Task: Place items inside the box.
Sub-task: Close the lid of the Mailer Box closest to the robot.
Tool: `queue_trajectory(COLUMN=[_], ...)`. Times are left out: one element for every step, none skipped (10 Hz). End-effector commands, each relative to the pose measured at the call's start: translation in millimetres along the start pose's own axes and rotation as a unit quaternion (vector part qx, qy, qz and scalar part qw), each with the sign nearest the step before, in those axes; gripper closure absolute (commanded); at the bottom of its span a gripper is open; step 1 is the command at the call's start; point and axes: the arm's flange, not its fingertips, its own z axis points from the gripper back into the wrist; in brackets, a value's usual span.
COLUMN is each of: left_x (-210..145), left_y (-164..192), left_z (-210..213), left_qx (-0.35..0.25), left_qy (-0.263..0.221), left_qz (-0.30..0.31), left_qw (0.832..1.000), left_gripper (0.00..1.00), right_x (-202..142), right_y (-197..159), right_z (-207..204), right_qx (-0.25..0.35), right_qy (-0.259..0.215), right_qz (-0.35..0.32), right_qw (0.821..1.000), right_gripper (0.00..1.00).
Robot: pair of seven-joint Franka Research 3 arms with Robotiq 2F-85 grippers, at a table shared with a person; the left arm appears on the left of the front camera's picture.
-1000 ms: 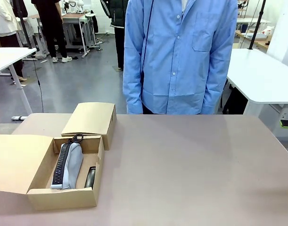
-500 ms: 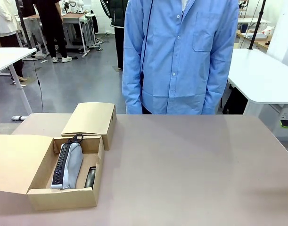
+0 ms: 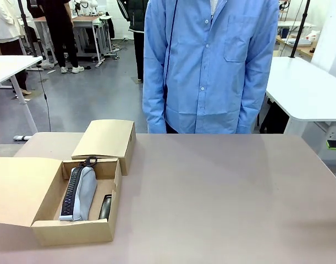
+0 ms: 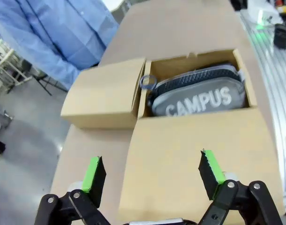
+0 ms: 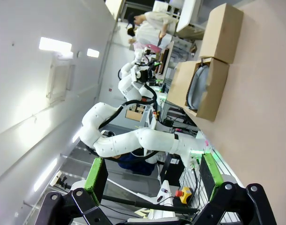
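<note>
Person in blue button shirt (image 3: 210, 66) seen standing at 12 o'clock beyond brown table (image 3: 222, 192). White tables (image 3: 305, 88) seen at 2 and 10 o'clock; grey floor (image 3: 85, 99) behind.

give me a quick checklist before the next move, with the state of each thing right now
1. Box open, lid flap folded back to the robot's left: ok.
2. Grey pouch lettered CAMPUS lies inside the box: ok.
3. Dark item beside the pouch sits inside the box: ok; what it is: cannot tell.
4. Left gripper above the lid flap, jaws apart, holding nothing: ok.
5. Right gripper jaws apart, holding nothing: ok.
6. More items to pack within reach on the table: not ok, none on it; the person stands at the far side, hands not visible.
</note>
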Motion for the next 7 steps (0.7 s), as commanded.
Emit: queue_trajectory(left_x=[-32, -42, -54, -70, -86, -99, -110], left_y=[23, 30, 36, 43, 49, 50, 50], left_z=[3, 4, 7, 9, 8, 3, -5], left_qx=[0.015, 0.019, 0.03, 0.03, 0.025, 0.014, 0.005], left_qy=[0.055, 0.065, 0.084, 0.111, 0.145, 0.171, 0.193], left_qz=[0.002, 0.021, 0.037, 0.054, 0.067, 0.076, 0.083], left_qw=[0.998, 0.997, 0.995, 0.992, 0.987, 0.982, 0.978], left_gripper=[0.0, 0.0, 0.0, 0.0, 0.0, 0.0, 0.0], right_x=[0, 0, 0, 0, 0, 0, 0], right_y=[2, 2, 2, 2, 2, 2, 2], right_z=[-2, -2, -2, -2, -2, -2, -2], right_qx=[0.003, 0.003, 0.003, 0.003, 0.003, 0.003, 0.003], right_qy=[0.004, 0.004, 0.004, 0.004, 0.004, 0.004, 0.004], right_qz=[0.005, 0.005, 0.005, 0.005, 0.005, 0.005, 0.005], right_qw=[1.0, 1.0, 1.0, 1.0, 1.0, 1.0, 1.0], right_gripper=[0.0, 0.0, 0.0, 0.0, 0.0, 0.0, 0.0])
